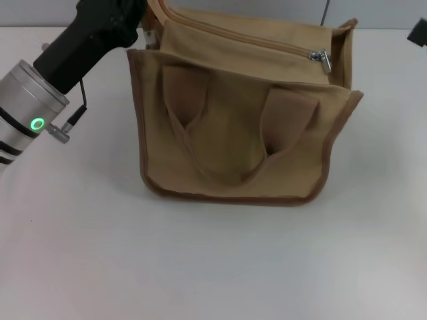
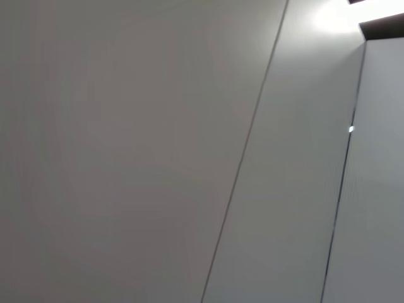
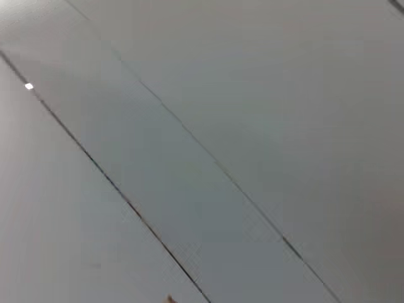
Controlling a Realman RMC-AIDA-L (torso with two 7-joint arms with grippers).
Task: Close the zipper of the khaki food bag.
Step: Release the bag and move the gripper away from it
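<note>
The bag (image 1: 233, 127) lies on the table (image 1: 200, 267); zipper (image 1: 253, 39) pull at its right end; left gripper (image 1: 148, 30) at the bag's left corner — jaws hidden, cannot tell.

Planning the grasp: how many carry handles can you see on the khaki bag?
1. One handle hangs in a U across the khaki food bag's front, one end on each half.

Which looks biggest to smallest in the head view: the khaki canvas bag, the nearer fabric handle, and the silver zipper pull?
1. Khaki canvas food bag, by far the largest.
2. Nearer wide fabric handle, draped over the bag's front.
3. Small silver metal zipper pull, the smallest.
</note>
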